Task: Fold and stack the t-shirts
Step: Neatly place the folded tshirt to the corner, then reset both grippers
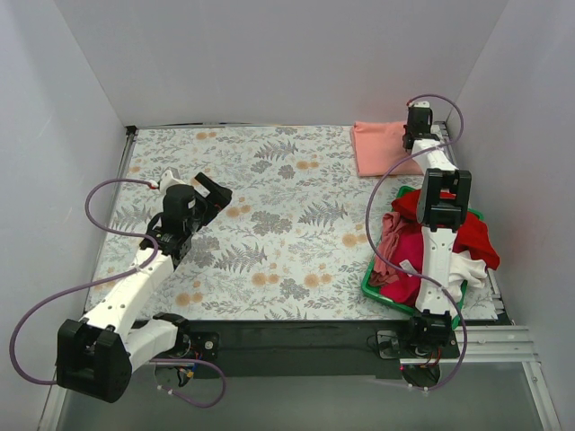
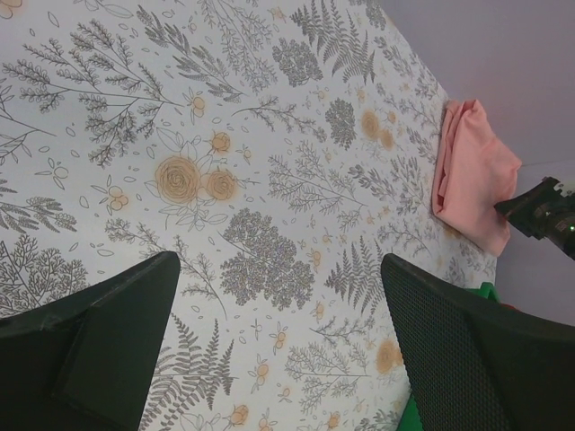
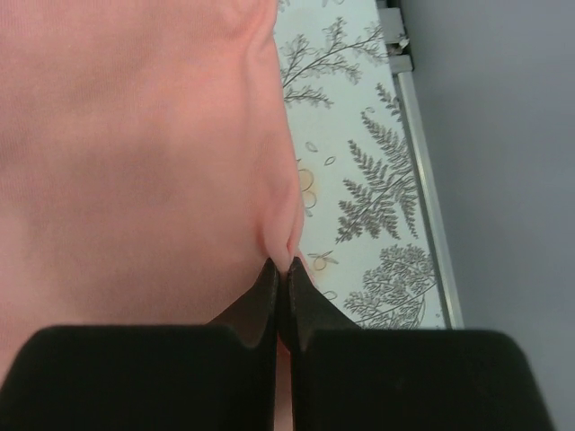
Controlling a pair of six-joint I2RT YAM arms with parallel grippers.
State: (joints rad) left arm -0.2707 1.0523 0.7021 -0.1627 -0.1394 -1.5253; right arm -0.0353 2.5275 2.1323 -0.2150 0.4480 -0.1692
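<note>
2 white-and-black robot arms, seen from above, stand with their bases side by side at the near edge. The left arm [image 1: 135, 287] reaches forward and to the right in a low slant, bent slightly at the elbow. The left pincer [image 1: 216, 191] is spread wide — in the wrist view its 2 dark fingers [image 2: 99, 341] sit far apart at the lower corners, holding nothing. The right arm [image 1: 440, 242] stretches almost straight ahead toward the far right corner, with the wrist angled downward. The right pincer [image 3: 286, 269] has its 2 fingertips pressed together on the edge of the salmon-pink t-shirt [image 3: 135, 135] — the tips meet tightly.
</note>
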